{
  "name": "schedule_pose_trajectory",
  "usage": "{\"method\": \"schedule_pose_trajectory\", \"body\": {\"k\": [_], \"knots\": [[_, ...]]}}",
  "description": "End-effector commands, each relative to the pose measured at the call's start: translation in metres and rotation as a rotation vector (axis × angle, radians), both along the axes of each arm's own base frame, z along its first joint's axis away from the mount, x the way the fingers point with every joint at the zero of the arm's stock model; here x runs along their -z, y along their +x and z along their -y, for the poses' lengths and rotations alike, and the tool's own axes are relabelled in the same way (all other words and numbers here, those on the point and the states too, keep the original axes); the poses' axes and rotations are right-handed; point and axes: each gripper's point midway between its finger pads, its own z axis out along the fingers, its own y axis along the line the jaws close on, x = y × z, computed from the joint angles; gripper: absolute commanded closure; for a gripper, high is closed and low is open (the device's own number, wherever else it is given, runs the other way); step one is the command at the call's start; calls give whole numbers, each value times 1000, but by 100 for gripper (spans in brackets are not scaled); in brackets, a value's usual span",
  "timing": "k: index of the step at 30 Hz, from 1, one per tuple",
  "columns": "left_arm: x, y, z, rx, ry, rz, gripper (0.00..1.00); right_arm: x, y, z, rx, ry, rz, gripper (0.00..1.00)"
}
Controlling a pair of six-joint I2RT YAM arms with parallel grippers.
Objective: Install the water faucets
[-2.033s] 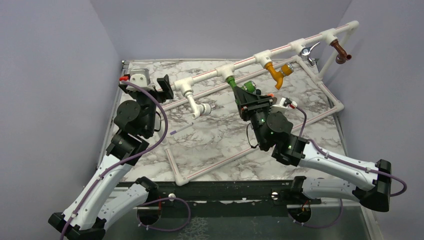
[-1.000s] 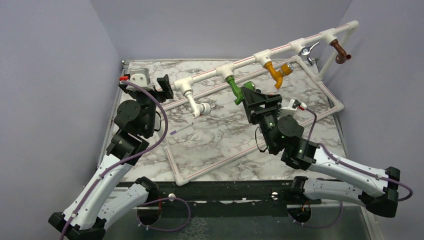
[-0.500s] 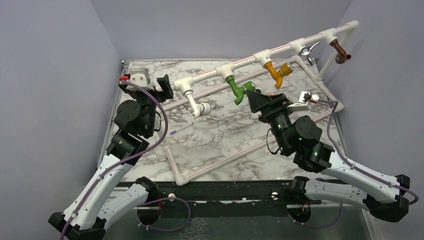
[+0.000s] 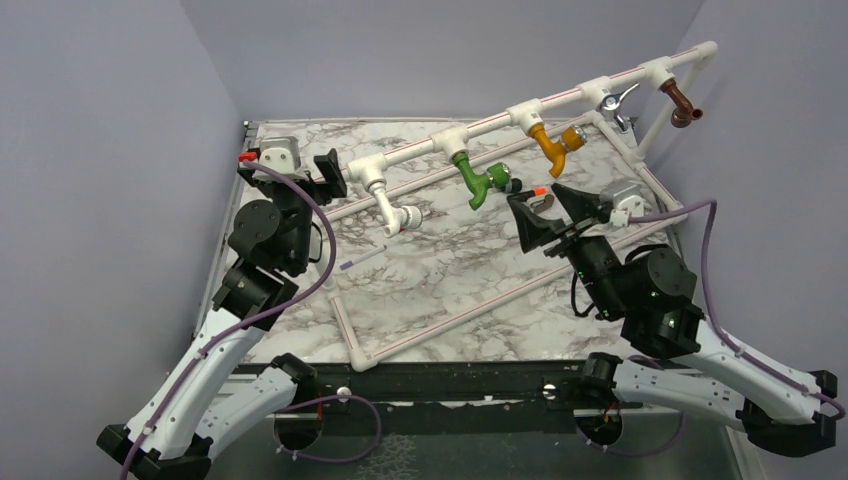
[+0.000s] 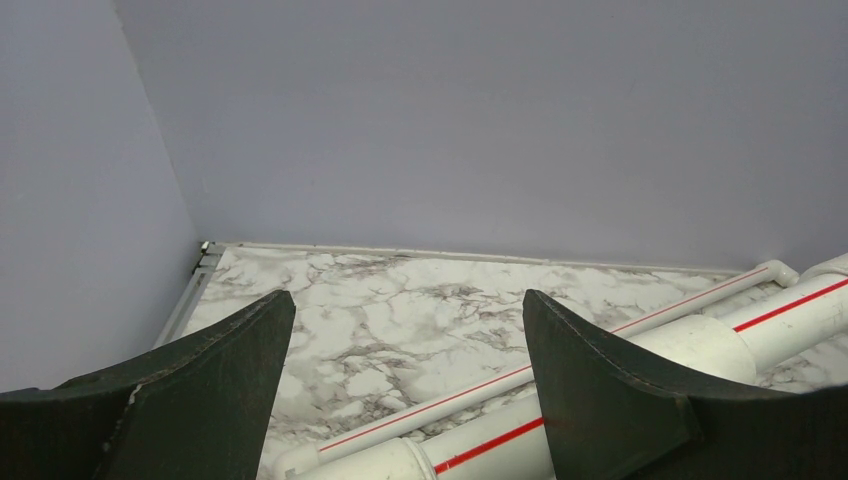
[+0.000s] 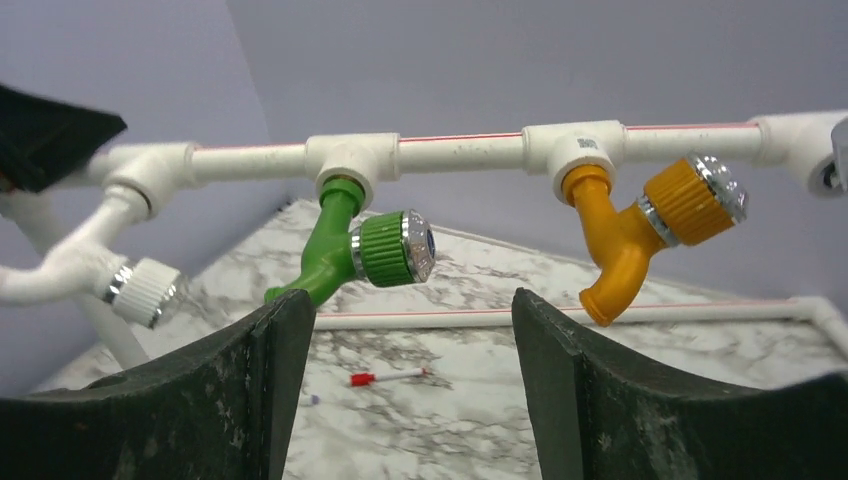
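Note:
The green water faucet [image 4: 478,183] [image 6: 338,248], with a silver-faced knob, hangs from a tee on the white red-striped pipe frame [image 4: 500,122]. Along the same pipe hang a white faucet [image 4: 395,208], a yellow one [image 4: 553,146] [image 6: 620,240], a chrome one [image 4: 614,100] and a brown one [image 4: 683,103]. My right gripper [image 4: 535,200] [image 6: 412,310] stands open just right of and below the green faucet, apart from it, with nothing between its fingers. My left gripper [image 4: 300,168] [image 5: 408,310] is open and empty at the pipe's left end.
The frame's lower pipes [image 4: 480,305] lie across the marble table [image 4: 440,260]. A thin purple-tipped stick [image 4: 362,258] lies near the middle. A red-capped marker [image 6: 390,377] lies on the marble beyond the right gripper. Purple walls close in on the left, back and right.
My right gripper has drawn back to the right, away from the green faucet, and opened wider. The faucet stays on the pipe. The left arm has not moved.

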Motion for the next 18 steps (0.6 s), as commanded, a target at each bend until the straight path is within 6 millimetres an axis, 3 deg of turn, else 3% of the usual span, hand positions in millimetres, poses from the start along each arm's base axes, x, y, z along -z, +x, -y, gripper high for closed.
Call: {"method": "schedule_pose_trajectory", "body": {"k": [1,13,18], "knots": [[36,7,14,49,75,-112,15,5,-12,-14,-108,-428,206,22],[35,6,14,51,73,-108,15,35,-14,-29,-195,-1073,522,18],[35,6,15,54,74,-109,15,27,-7,-34,-128,-1224,670,18]]}}
